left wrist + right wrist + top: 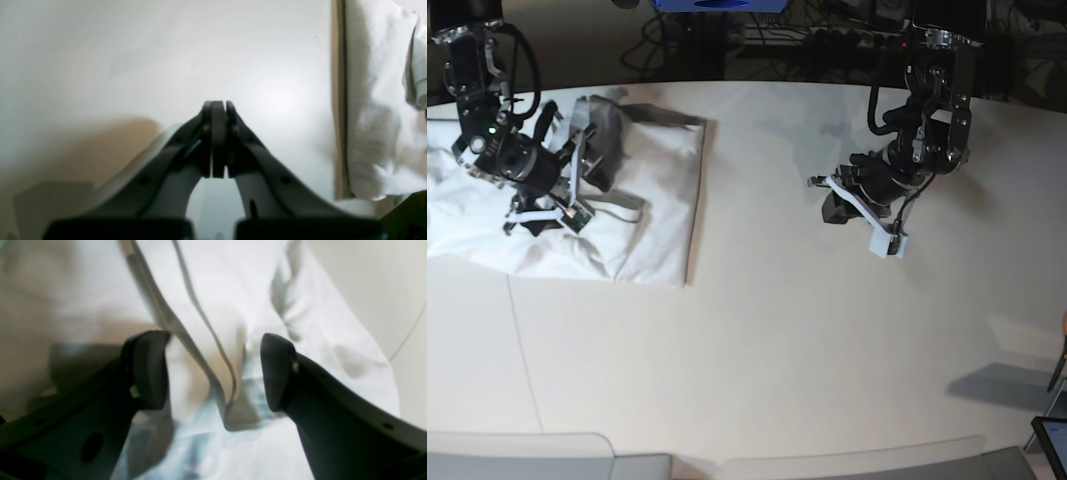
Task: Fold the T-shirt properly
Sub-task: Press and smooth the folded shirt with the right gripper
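I see the T-shirt [642,200] lying on the pale surface [787,340] toward the left of the base view, bunched and wrinkled, with one straight folded edge facing the middle of the surface. My right pincer [213,373] hangs just above that cloth with its two dark fingers [150,370] spread wide apart; through the right wrist camera I look down between them onto white fabric with a hem or seam line running across it, and nothing is caught between the fingers. In the base view this arm sits over the crumpled part of the shirt. My left pincer [218,110] is well apart from the garment, over bare surface on the right of the base view, its jaws pressed together with nothing in them. The left wrist camera shows mostly smooth surface, with the shirt's straight edge visible only at the far right of the frame.
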